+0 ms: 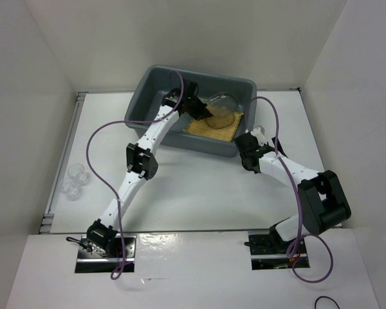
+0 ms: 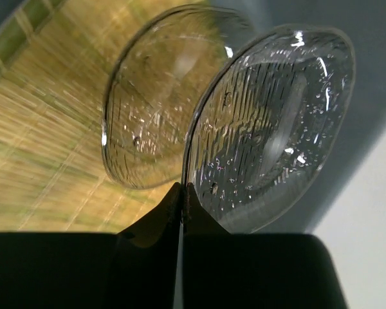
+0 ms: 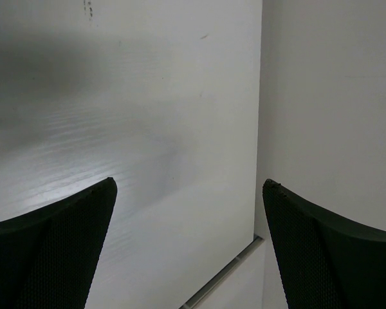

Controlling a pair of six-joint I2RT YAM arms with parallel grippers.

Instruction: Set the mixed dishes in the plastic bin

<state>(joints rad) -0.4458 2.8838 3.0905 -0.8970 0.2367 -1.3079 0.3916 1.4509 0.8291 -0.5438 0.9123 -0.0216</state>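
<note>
Cups (image 1: 74, 179) sit well left of the bin (image 1: 148, 90), nearer the left arm; inside the bin the left gripper (image 2: 182, 193) pinches a plate (image 2: 276, 122) by its rim, on edge just above the mat (image 2: 45, 129); right gripper (image 3: 190, 182) gapes empty off the bin's right corner.

The left arm (image 1: 143, 147) is stretching far forward, left gripper (image 2: 182, 193) pinching tight; the right arm (image 1: 294, 172) is resting bent, right gripper (image 3: 190, 187) gaping wide.

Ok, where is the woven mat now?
Top view: the woven mat lies inside the grey bin, toward its right near corner, under the clear plate pinched by the left claw.
</note>
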